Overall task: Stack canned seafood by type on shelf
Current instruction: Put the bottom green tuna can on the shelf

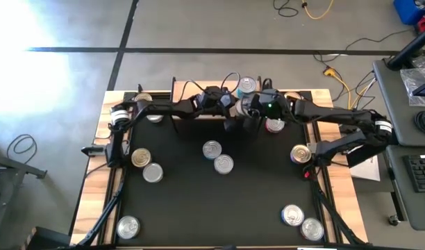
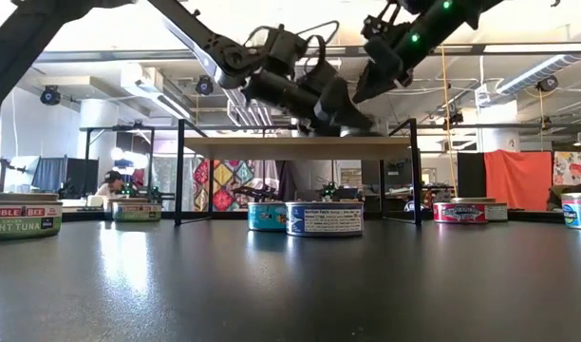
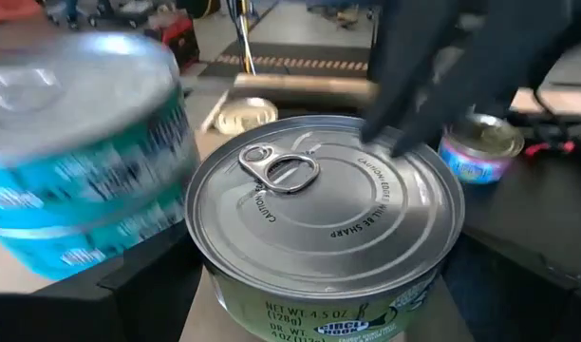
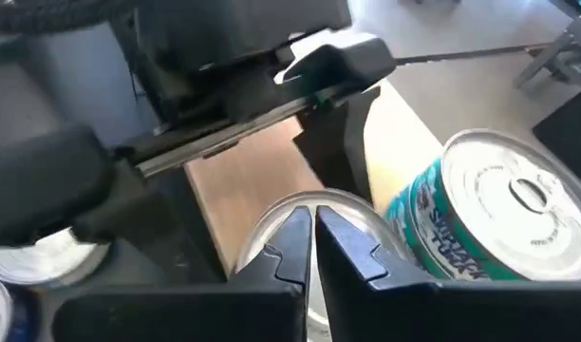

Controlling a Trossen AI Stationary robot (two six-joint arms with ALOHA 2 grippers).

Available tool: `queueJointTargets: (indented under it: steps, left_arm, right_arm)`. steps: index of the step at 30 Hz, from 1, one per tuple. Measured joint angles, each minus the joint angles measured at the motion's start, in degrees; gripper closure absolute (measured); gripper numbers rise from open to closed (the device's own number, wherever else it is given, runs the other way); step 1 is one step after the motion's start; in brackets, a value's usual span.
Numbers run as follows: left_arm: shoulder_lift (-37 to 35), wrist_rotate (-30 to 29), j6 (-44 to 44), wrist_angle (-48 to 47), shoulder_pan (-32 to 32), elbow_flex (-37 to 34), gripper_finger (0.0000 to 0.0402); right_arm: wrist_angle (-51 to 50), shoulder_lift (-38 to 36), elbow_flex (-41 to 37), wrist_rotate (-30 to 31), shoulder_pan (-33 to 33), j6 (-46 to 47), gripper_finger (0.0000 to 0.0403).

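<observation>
Tin point(image 3: 327, 228) sits between left end effector point(image 3: 319, 313) fingers

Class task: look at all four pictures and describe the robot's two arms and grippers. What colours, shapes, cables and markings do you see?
Both arms are dark, slim and jointed, with black cables looping beside them. The left arm has a pale band near its base, as does the right arm. A green light glows near the right gripper. Its fingers are flat black blades narrowing to points. The left gripper is black too.

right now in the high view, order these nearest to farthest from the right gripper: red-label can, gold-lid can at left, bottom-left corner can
1. red-label can, just beside the right gripper
2. gold-lid can, left side
3. bottom-left corner can, front edge
</observation>
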Motion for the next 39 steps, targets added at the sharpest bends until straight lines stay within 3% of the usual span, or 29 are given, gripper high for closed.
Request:
queueJointTargets:
  steps: [9,39]
  left_arm:
    - [4.3,-1.3,0.3,1.8,0.1,3.6,0.0037]
    - [4.1,-2.3,3.6,-0.1,1.2,4.4,0.0036]
  right_arm:
    - [0.2,0.2,-2.9,-0.6,-3.4,-4.1,0.0390]
    - [3.0,0.3,-3.7,-0.6,-4.8,-4.6,0.0390]
